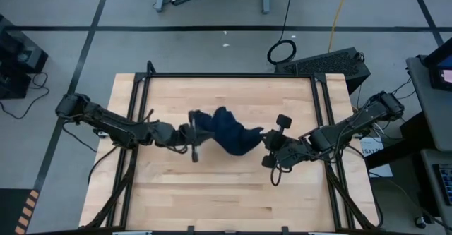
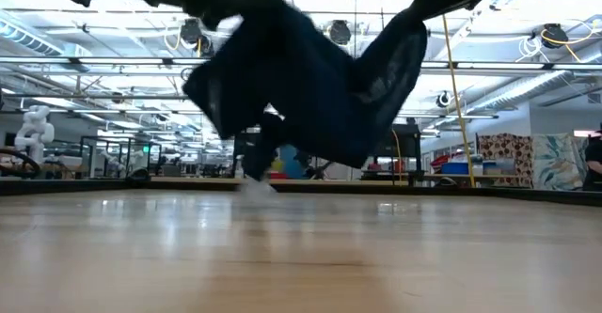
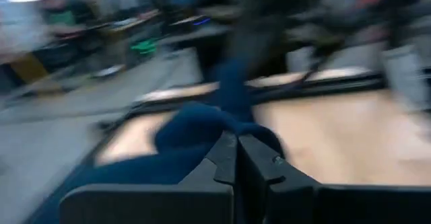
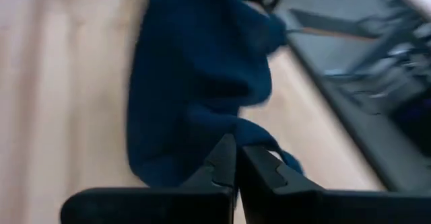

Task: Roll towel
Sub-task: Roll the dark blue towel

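The dark navy towel (image 1: 226, 130) is bunched and slung in the air between my two grippers over the middle of the wooden table (image 1: 212, 193). In the low view the towel (image 2: 310, 97) sags in a crumpled bundle clear of the tabletop. My left gripper (image 1: 194, 128) is shut on its left end and my right gripper (image 1: 263, 140) on its right end. The left wrist view shows the shut left gripper (image 3: 236, 143) with blue cloth (image 3: 202, 126) bulging beyond it. The right wrist view shows the shut right gripper (image 4: 236, 146) with the cloth (image 4: 195, 83) beyond it. My left gripper pinches a bunched part of the towel's left end (image 3: 225, 126) between its two fingers, coming level from the table's left; how many layers cannot be told. The cloth is lifted clear and droops away toward the other gripper. My right gripper pinches a gathered fold at the towel's right end (image 4: 232, 126) between its two fingers, slanting down from the table's right. The cloth hangs slack from the fingers, clear of the table.
A black metal frame (image 1: 233, 75) runs along the table's edges. A black case (image 1: 325, 64) and a coiled cable (image 1: 282, 51) lie on the floor beyond the far right corner. Bare wood lies on the near side of the towel.
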### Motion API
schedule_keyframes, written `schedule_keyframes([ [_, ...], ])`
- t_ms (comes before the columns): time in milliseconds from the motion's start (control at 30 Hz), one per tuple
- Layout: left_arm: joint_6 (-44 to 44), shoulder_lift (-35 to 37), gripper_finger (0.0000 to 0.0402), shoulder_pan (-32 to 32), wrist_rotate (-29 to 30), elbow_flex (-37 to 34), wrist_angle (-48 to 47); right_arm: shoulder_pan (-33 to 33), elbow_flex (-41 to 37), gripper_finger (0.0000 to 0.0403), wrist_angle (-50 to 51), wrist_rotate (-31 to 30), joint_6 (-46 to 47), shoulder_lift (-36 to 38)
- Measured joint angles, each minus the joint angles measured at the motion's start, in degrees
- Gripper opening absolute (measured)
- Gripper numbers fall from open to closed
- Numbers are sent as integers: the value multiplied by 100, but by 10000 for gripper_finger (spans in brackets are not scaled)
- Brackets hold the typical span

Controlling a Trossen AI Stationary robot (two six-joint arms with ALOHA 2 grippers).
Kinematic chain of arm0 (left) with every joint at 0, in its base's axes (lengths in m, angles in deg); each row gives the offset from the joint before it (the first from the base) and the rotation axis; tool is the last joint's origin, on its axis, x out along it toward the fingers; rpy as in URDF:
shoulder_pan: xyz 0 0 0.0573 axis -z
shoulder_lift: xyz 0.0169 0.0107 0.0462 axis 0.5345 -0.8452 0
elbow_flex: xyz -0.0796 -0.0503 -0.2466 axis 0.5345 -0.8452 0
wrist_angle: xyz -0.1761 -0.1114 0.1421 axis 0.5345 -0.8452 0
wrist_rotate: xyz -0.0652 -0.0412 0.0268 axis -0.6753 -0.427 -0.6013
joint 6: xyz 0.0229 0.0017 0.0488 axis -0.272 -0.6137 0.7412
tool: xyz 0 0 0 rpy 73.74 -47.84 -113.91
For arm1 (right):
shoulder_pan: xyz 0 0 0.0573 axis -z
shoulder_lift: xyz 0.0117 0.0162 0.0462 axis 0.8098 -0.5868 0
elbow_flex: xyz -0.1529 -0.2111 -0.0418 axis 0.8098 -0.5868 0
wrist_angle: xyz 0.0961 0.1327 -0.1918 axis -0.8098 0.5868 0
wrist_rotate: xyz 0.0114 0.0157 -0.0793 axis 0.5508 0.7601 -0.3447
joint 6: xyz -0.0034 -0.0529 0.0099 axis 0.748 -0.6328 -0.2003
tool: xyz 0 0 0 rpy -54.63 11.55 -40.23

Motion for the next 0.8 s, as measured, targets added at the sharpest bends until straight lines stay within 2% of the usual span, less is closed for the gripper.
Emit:
schedule_keyframes([
  [67, -266, -46, 15, 32, -831, 1, -41, 0, 0, 1, -18, -430, -113, 4],
  [133, -677, -248, 39, 84, -1384, 1, -56, 0, 0, 1, -102, -833, -243, 21],
  [233, -1348, -602, 92, 193, -1758, -8, -500, 0, 0, 1, -214, -1065, -468, 29],
  [333, -1862, -983, 154, 275, -1839, -3, -994, 0, 0, 1, -207, -1067, -529, 27],
  [433, -2075, -1308, 213, 306, -1654, -10, -1161, 0, 0, 1, -219, -1020, -611, 27],
  [567, -2209, -1356, 266, 197, -749, -6, -1097, -30, 0, 1, -486, -567, -867, 27],
  [633, -2387, -1260, 276, 85, -98, -6, -1216, -69, 0, 1, -550, -158, -985, 27],
  [700, -2540, -1186, 279, -62, 314, -4, -1235, -107, 0, 1, -552, 284, -992, 27],
  [800, -2588, -1196, 280, -370, 88, -3, -1312, -191, 0, 1, -543, 954, -896, 27],
])
